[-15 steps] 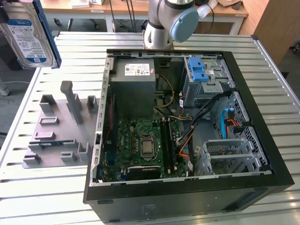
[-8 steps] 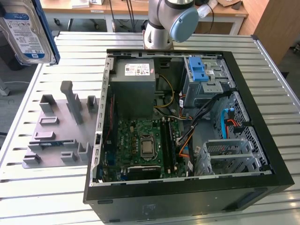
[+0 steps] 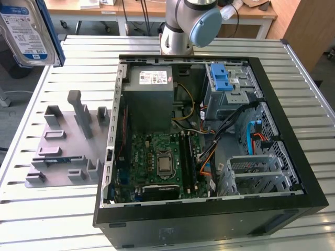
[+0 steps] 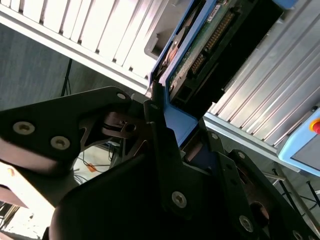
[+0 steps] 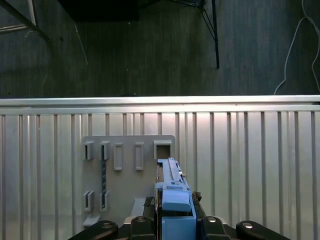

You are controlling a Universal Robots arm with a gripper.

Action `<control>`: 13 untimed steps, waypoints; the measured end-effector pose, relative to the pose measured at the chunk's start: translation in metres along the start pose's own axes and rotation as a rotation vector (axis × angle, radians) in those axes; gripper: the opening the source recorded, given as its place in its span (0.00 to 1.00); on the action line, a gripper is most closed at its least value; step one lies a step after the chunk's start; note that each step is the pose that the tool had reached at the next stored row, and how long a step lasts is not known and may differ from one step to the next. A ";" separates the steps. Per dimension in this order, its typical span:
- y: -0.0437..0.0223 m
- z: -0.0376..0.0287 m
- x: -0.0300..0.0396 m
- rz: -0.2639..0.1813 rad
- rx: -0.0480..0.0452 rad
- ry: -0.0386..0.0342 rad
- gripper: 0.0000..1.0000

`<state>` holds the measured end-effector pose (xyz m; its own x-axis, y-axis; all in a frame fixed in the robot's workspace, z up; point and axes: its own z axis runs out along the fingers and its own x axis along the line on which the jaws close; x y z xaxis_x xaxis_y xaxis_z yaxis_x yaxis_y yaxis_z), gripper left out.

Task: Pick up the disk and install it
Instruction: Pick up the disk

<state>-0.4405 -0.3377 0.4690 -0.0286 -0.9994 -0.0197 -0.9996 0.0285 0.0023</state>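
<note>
At the exterior view's left, the disk (image 3: 26,31) is hanging high above the counter (image 3: 52,219), its label facing out. In the first wrist view the gripper (image 5: 175,207) is clamping the disk edge-on by its blue frame. Beneath it a grey holder plate (image 3: 63,146) is lying on the counter. Further right, the open computer case (image 3: 209,130) is sitting with a blue latch (image 3: 222,78) inside.

An open computer case (image 3: 209,215) sits beside a grey fixture plate (image 3: 65,142) on a slatted table (image 3: 47,219).
</note>
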 end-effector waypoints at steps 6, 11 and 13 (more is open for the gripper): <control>0.0000 -0.0102 -0.0002 0.000 0.0000 0.0000 0.36; 0.0000 -0.0190 -0.0004 0.000 0.0000 0.0000 0.36; 0.0000 -0.0225 -0.0005 0.000 -0.0002 0.0001 0.36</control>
<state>-0.4405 -0.3377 0.4915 -0.0286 -0.9994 -0.0196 -0.9996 0.0285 0.0026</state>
